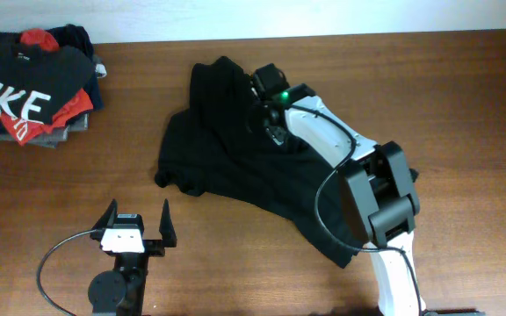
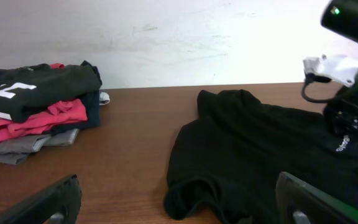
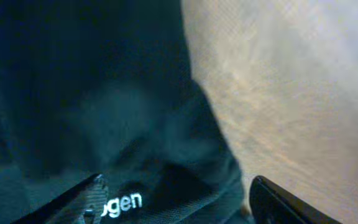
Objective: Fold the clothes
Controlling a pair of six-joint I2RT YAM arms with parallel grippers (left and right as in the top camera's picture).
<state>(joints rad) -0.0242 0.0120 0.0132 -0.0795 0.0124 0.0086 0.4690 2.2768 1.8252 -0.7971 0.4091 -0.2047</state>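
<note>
The clothes (image 1: pixel 227 158), a plain black T-shirt, lie crumpled across the middle of the wooden table, with one sleeve bunched at the left. My right gripper (image 1: pixel 267 116) is low over the shirt's upper part, near small white lettering (image 3: pixel 122 203). Its jaws (image 3: pixel 176 183) are wide apart, with black fabric (image 3: pixel 104 93) lying loose under and between them and bare wood to the right. My left gripper (image 1: pixel 139 212) rests near the front edge, open and empty. In the left wrist view its fingers (image 2: pixel 55 199) frame the shirt's bunched sleeve (image 2: pixel 194 193) ahead.
A pile of folded garments (image 1: pixel 33 83) sits at the back left corner, topped by a black shirt with large white letters over red and grey pieces (image 2: pixel 30 106). A white wall runs behind the table. The right arm's cable (image 1: pixel 323 202) loops over the shirt.
</note>
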